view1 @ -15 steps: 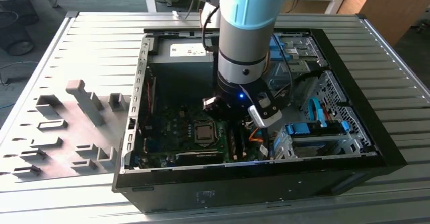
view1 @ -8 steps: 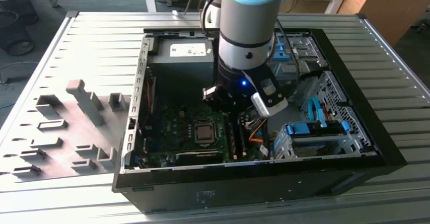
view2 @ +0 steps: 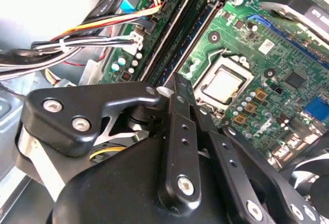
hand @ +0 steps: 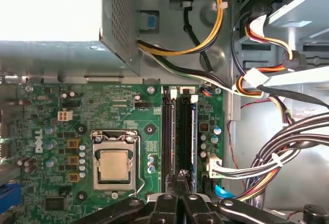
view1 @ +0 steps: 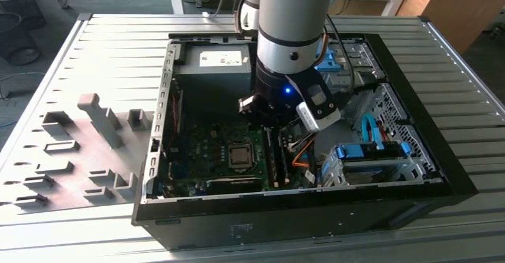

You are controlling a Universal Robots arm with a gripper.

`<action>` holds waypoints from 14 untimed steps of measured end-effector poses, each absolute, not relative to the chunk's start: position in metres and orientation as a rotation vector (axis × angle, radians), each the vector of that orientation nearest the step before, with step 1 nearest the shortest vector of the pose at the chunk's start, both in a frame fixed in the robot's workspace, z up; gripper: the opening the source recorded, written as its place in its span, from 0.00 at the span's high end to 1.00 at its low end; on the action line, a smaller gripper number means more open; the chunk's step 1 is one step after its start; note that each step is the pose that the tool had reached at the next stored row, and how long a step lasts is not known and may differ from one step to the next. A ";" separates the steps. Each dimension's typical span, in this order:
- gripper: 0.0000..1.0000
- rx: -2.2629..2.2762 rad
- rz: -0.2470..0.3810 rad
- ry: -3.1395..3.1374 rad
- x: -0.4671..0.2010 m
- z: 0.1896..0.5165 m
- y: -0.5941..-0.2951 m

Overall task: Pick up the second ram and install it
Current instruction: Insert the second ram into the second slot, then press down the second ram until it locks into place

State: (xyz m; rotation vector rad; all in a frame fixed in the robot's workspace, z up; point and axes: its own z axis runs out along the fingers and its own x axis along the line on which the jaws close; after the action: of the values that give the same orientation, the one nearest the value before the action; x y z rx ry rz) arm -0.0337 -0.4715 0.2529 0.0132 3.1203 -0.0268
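Note:
My gripper (view1: 271,123) is down inside the open PC case (view1: 410,186), over the far end of the memory slots (view1: 276,156). In both wrist views the two thin fingers (hand: 182,180) (view2: 177,88) are pressed together, with nothing visible between them. Their tips sit right above the end of the slots. Long dark sticks stand in the slots (hand: 177,131) (view2: 177,39), beside a blue-edged slot (hand: 194,131). The one under the fingertips looks like the second ram (hand: 184,136); I cannot tell whether the tips touch it.
The silver processor (hand: 114,165) (view1: 239,155) sits in its socket beside the slots. Bundled cables (hand: 257,167) run along the other side. Grey holder blocks (view1: 94,121) stand on the table at the exterior view's left. A drive cage with blue parts (view1: 371,156) fills the case's right.

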 end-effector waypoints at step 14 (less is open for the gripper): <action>0.89 0.013 -0.026 3.120 -0.034 0.253 -0.472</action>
State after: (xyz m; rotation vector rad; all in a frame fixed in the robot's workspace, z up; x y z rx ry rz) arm -0.0337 -0.4716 0.2528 0.0131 3.1205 -0.0264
